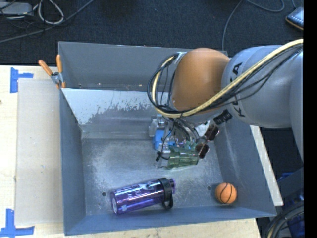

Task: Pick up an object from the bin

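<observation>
Purple bottle (142, 195), orange ball (226, 193) on grey bin (99, 148) floor — state of jaws unclear

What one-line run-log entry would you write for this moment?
gripper: low in bin, centre-right | purple bottle: lying at front, apart from gripper | orange ball: front-right corner | grasp: cannot tell

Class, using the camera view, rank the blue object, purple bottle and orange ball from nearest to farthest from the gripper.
1. Blue object, beside the gripper, mid-bin.
2 and 3. Purple bottle, front; orange ball, front right corner: too close to call.
</observation>
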You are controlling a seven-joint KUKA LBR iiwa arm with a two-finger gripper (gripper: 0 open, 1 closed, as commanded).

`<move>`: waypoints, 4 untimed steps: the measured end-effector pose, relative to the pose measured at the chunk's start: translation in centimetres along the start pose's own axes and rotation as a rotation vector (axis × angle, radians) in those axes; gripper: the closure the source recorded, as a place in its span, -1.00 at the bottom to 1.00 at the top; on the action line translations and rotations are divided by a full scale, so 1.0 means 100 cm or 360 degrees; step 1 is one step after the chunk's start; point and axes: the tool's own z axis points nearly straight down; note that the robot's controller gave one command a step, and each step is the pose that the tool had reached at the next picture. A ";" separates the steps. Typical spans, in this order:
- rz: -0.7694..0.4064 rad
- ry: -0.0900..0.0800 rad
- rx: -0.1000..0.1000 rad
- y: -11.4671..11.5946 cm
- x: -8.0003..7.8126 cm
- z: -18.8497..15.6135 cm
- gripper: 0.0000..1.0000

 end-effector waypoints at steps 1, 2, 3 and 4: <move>0.0003 -0.0013 -0.0001 0.000 -0.002 -0.005 -1.00; -0.0202 -0.0011 0.0000 0.011 0.026 0.043 -1.00; -0.0661 -0.0015 0.0002 0.030 0.061 0.042 -1.00; -0.0966 -0.0003 0.0001 0.038 0.092 0.063 -1.00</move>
